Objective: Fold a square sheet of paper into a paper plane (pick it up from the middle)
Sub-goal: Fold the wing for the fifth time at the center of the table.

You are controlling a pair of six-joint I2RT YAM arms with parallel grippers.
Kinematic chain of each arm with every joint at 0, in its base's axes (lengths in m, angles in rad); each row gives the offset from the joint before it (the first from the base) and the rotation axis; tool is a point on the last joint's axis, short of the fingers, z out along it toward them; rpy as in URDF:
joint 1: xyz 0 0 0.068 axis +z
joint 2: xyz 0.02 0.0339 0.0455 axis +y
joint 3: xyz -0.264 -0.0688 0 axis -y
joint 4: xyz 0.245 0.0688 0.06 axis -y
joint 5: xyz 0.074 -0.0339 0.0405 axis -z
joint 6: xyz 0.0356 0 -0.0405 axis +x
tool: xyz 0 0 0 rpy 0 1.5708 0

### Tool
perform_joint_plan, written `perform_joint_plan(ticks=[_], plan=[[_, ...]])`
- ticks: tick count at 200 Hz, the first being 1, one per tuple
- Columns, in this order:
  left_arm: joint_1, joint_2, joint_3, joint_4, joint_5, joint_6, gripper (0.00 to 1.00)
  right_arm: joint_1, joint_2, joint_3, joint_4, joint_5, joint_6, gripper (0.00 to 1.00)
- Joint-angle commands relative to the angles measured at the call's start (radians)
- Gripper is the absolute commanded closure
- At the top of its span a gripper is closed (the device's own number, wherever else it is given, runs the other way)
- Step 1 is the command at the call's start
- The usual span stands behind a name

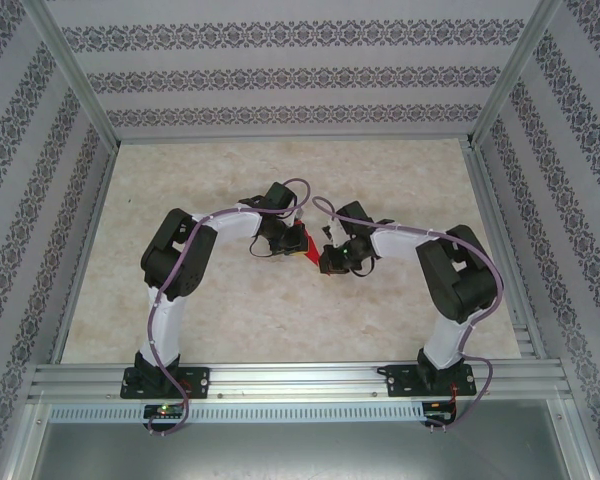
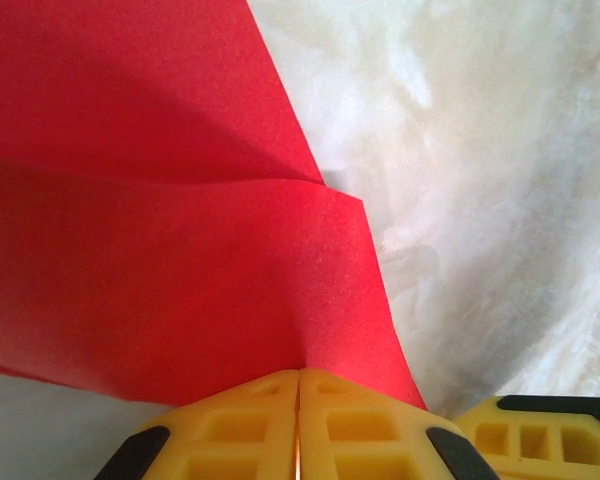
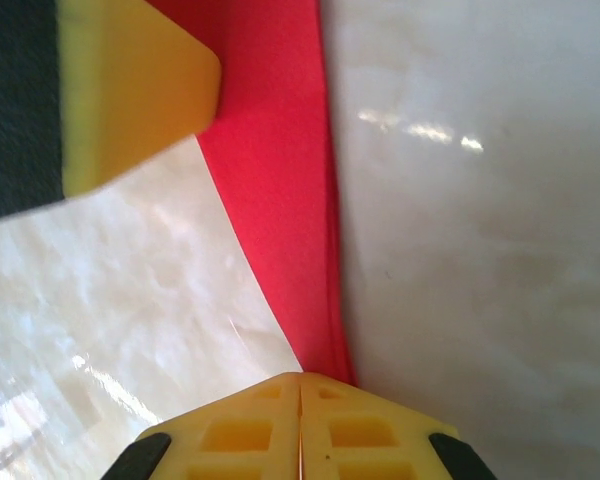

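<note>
The left tool (image 2: 298, 385) is clenched tight on one edge of the red paper (image 2: 160, 280), which fans away from the grip in two overlapping layers with a crease line between them. The right tool (image 3: 300, 388) is clamped shut too, pinching the end of a narrow folded strip of the same sheet, seen almost edge-on. Both tips meet over the middle of the surface (image 1: 230, 180), well away from every edge, with the paper spanning the short gap between them. Two opposed grips likely serve to hold the thin sheet taut, so a fold can be set or sharpened without it sliding. Whether the paper hangs clear of the surface or brushes it cannot be told. The folding looks partway done: there are layers, but not yet a dart.
</note>
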Motion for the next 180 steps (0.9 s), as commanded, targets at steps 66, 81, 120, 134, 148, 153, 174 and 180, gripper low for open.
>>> perform_joint_plan(ticks=[66,81,120,134,148,153,174,180], plan=[[0.006,0.098,-0.024,-0.114,-0.187,0.022,0.90,0.049,-0.097,0.003,-0.042,0.182,-0.036,0.66],[0.004,0.099,-0.023,-0.116,-0.187,0.023,0.90,0.061,-0.071,0.016,-0.030,0.154,-0.047,0.64],[0.005,0.097,-0.021,-0.117,-0.187,0.025,0.90,0.063,-0.009,0.052,-0.050,0.143,-0.067,0.67],[0.005,0.097,-0.021,-0.119,-0.188,0.025,0.90,0.060,0.000,0.052,-0.053,0.140,-0.067,0.70],[0.006,0.098,-0.019,-0.119,-0.187,0.027,0.90,0.055,0.001,0.047,-0.054,0.136,-0.064,0.76],[0.005,0.098,-0.018,-0.120,-0.188,0.027,0.90,0.052,-0.001,0.043,-0.054,0.133,-0.061,0.77],[0.004,0.100,-0.017,-0.122,-0.188,0.029,0.90,0.033,-0.014,0.026,-0.046,0.113,-0.055,0.81],[0.005,0.100,-0.016,-0.120,-0.188,0.030,0.90,0.026,-0.018,0.022,-0.044,0.107,-0.052,0.82]])
